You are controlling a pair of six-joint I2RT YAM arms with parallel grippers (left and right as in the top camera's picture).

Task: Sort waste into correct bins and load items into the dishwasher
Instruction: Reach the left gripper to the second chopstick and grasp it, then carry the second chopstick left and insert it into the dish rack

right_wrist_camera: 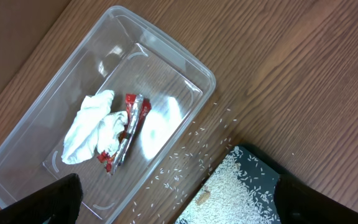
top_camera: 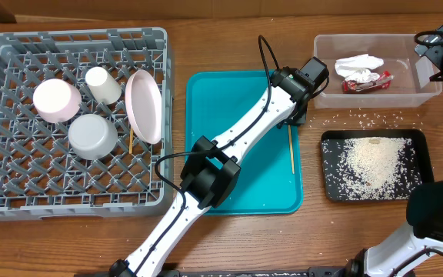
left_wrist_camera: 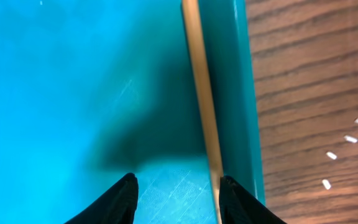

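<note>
My left gripper (left_wrist_camera: pixel 178 186) is open, low over the right side of the teal tray (left_wrist_camera: pixel 73 93). A wooden chopstick (left_wrist_camera: pixel 201 93) lies along the tray's right wall between the jaws, against the right finger (left_wrist_camera: pixel 238 202) and well apart from the left one. Overhead, this chopstick (top_camera: pixel 291 148) shows beyond the left gripper (top_camera: pixel 298 115). The grey dish rack (top_camera: pixel 6 185) holds a pink bowl (top_camera: pixel 56 100), a white cup (top_camera: pixel 102 85), an upright pink plate (top_camera: pixel 143 105), a grey-white bowl (top_camera: pixel 92 136) and another chopstick (top_camera: pixel 131 138). My right gripper (right_wrist_camera: pixel 185 199) hangs wide open and empty above the bins.
The clear tub (right_wrist_camera: pixel 173 46) holds the white napkin (right_wrist_camera: pixel 92 127) and the red wrapper (right_wrist_camera: pixel 126 134). The black tray (top_camera: pixel 329 185) carries a heap of rice (top_camera: pixel 371 161). Loose rice grains (top_camera: pixel 360 119) lie on the wooden table between the two bins.
</note>
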